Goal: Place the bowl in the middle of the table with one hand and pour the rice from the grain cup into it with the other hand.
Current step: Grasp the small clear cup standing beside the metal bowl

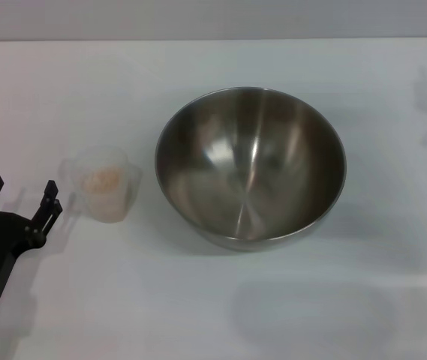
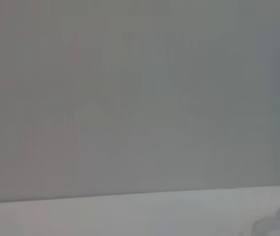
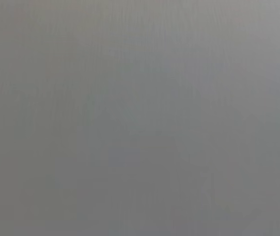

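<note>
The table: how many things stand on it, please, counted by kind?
Steel bowl: 1
Plastic grain cup, holding rice: 1
Total: 2 on the table
The left gripper is open beside the cup, not counted.

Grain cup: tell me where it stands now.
In the head view, the small frosted-clear plastic grain cup stands left of the large stainless-steel bowl, just beyond the open left claw.

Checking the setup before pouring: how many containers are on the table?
2: the bowl stands mid-table, empty; the grain cup, holding rice, sits to its left, near the open left gripper.
</note>
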